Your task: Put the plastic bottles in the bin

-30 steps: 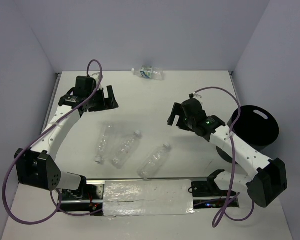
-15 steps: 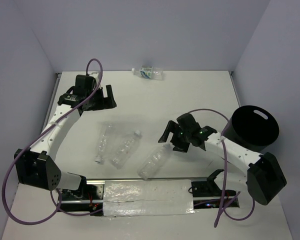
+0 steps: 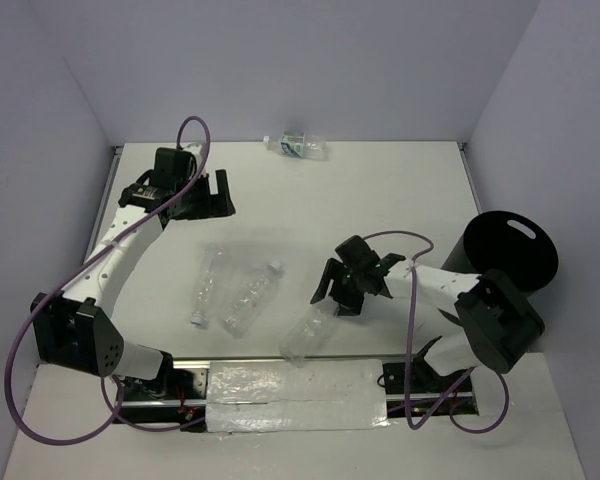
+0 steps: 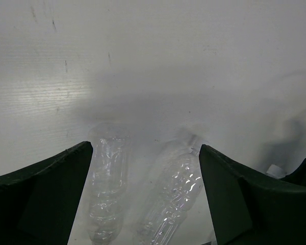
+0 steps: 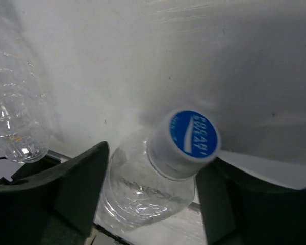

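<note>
The nearest bottle (image 3: 304, 333) lies on its side on the worktop (image 3: 400, 190), close to the front edge, with its cap (image 5: 189, 135) pointing away and to the right. Your right gripper (image 3: 336, 298) is spread wide around the neck end with a finger on each side. It isn't pinching yet, and I can't tell whether either finger touches the plastic.

Expect the bottle to be empty and very light. Its thin, crinkled wall will probably cave in and may squirt out sideways under a hard squeeze, and the round body can roll. The neck and shoulder just under the cap look like the stiffest part, so close there and close gently.

Further in, the middle pair (image 3: 230, 293) lie side by side on their sides, near each other and well left of the right gripper. They should handle the same way.

The bin (image 3: 480, 262) stands at the right edge, and its top is open, with the handle slot in the side wall near the rim.

Your left gripper (image 3: 208, 200) hangs back left, spread and holding nothing.

The labelled bottle (image 3: 298, 146) lies on its side against the far wall.
</note>
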Controlling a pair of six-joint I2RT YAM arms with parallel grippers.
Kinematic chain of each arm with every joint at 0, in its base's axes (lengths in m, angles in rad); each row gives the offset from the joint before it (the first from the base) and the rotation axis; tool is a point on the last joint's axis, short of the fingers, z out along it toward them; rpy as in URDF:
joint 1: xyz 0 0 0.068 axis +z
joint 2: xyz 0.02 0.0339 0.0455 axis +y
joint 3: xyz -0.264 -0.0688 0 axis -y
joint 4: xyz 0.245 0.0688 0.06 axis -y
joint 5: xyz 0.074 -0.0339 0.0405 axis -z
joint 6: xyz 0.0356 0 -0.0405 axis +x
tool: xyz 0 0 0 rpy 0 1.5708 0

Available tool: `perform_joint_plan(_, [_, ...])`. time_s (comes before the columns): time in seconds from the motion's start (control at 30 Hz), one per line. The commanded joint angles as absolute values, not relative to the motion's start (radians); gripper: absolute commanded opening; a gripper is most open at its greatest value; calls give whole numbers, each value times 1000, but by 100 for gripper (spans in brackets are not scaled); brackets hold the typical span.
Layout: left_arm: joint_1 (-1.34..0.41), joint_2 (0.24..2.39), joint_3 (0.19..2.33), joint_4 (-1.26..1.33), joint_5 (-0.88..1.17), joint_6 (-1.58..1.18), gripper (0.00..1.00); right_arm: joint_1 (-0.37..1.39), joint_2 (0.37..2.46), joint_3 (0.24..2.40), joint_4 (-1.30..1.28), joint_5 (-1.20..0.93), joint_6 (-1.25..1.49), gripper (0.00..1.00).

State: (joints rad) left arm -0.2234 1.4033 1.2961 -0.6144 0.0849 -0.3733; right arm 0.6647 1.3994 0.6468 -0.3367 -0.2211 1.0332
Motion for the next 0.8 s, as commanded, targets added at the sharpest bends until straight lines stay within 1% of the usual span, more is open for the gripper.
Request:
perform_joint_plan(0.0, [-232,1401,1333,-612,84,-359,99,677,1405,703,-317,-189,1028,69])
perform_joint_plan(0.03, [-235,1399,1333,-614,86,-356,99,678,1401,713,-322,-184,1023,66])
perform_joint_plan(0.07, [-236,1399,1335,-617,86,-354,99,677,1396,721,-345,-167,1020,61])
perform_joint_plan(0.1, [-238,1397,1335,-617,81,-354,99,678,1391,732,-366,-154,1016,53])
perform_joint_plan(0.2, [-241,1394,1338,-626,61,-356,99,678,1350,808,-477,-79,974,47])
perform_joint_plan(0.23, [-241,1393,1338,-626,58,-356,99,678,1336,878,-514,-46,954,47])
perform_joint_plan(0.27, [-241,1393,1341,-626,58,-356,99,678,1306,926,-608,-7,909,46])
perform_joint_plan(0.3, [-241,1391,1342,-629,57,-357,99,678,1292,1034,-662,108,882,46])
perform_joint_plan(0.33, [-241,1391,1344,-629,57,-359,99,677,1270,1093,-774,177,826,46])
perform_joint_plan(0.4, [-241,1391,1353,-634,57,-357,99,677,1261,1234,-886,335,767,46])
perform_joint_plan(0.43, [-241,1391,1359,-634,61,-359,99,678,1261,1378,-932,503,700,46])
perform_joint_plan(0.47, [-241,1393,1364,-635,67,-359,99,678,1267,1452,-1022,597,671,45])
perform_joint_plan(0.5, [-242,1393,1368,-638,71,-356,99,678,1273,1582,-1060,780,638,45])
perform_joint_plan(0.57, [-242,1394,1382,-638,77,-357,99,677,1281,1685,-1117,973,528,44])
perform_joint_plan(0.6, [-242,1393,1387,-637,80,-357,99,675,1275,1739,-1111,1068,490,44])
perform_joint_plan(0.63, [-242,1393,1393,-638,83,-357,99,670,1264,1743,-1030,1251,374,44])
perform_joint_plan(0.67, [-244,1394,1396,-635,86,-357,99,666,1223,1729,-955,1332,292,45])
perform_joint_plan(0.7, [-244,1394,1399,-634,92,-357,99,641,1191,1660,-848,1391,199,45])
perform_joint_plan(0.73, [-244,1396,1405,-632,95,-359,99,625,1152,1605,-531,1460,-65,45])
perform_joint_plan(0.77, [-244,1399,1408,-630,103,-359,99,602,1106,1530,-324,1462,-238,45])
